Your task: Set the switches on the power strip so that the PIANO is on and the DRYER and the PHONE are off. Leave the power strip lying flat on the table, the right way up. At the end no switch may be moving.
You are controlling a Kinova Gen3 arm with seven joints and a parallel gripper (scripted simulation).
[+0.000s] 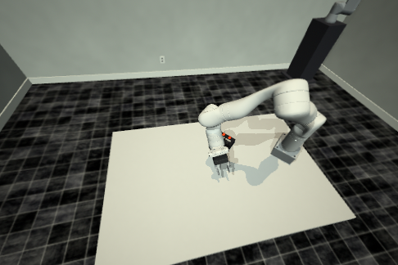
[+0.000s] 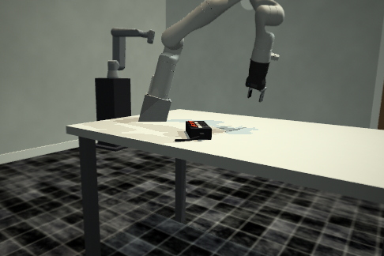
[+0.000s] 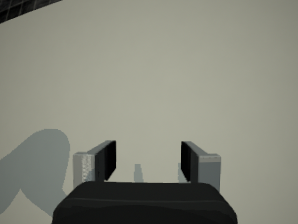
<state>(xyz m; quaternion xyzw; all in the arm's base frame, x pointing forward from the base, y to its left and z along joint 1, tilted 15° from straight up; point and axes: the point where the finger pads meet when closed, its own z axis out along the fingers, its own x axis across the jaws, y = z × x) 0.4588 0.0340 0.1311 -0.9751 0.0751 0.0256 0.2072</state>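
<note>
Power strip (image 2: pixel 198 129) lies flat on table (image 2: pixel 303 150), right way up, near arm base (image 2: pixel 155 107); red switches show on top, their positions too small to read. Gripper (image 2: pixel 256 94) hangs well above table, apart from strip, fingers fully spread, holding nothing.
</note>
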